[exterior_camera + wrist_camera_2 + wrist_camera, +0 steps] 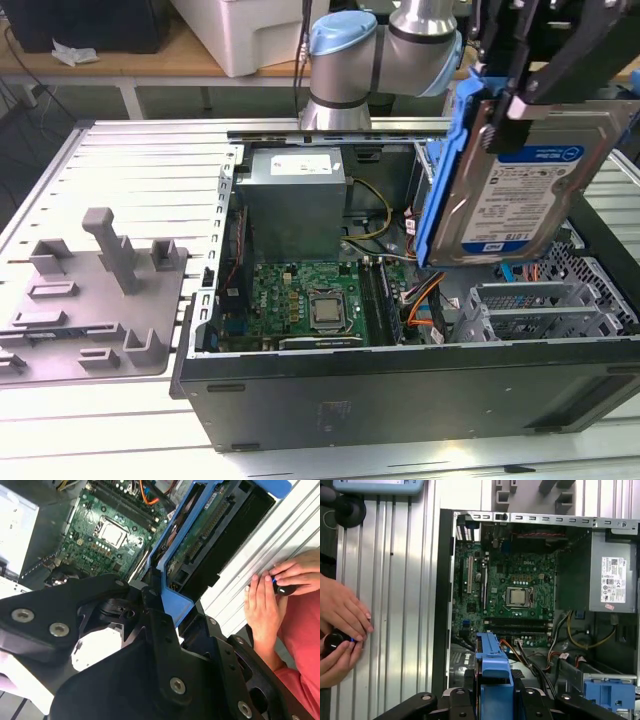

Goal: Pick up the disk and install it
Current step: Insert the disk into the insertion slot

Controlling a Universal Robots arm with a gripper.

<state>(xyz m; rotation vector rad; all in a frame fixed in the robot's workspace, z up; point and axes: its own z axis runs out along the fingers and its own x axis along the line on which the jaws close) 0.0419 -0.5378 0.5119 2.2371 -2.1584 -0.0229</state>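
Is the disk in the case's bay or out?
Out: the silver hard drive in its blue plastic carrier hangs tilted above the open dark metal computer case, clamped by the black gripper.

Bright, even indoor light. The disk (pixel 510 190) gleams at the exterior view's upper right; the case (pixel 400 410) interior lies in soft shadow.

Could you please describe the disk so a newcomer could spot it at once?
Find the open computer case on the metal table. Over its end at the exterior view's right, the end effector holds the disk tilted in the air. Unlike the grey power-supply box, it is silver with a white-and-blue label and blue frame.
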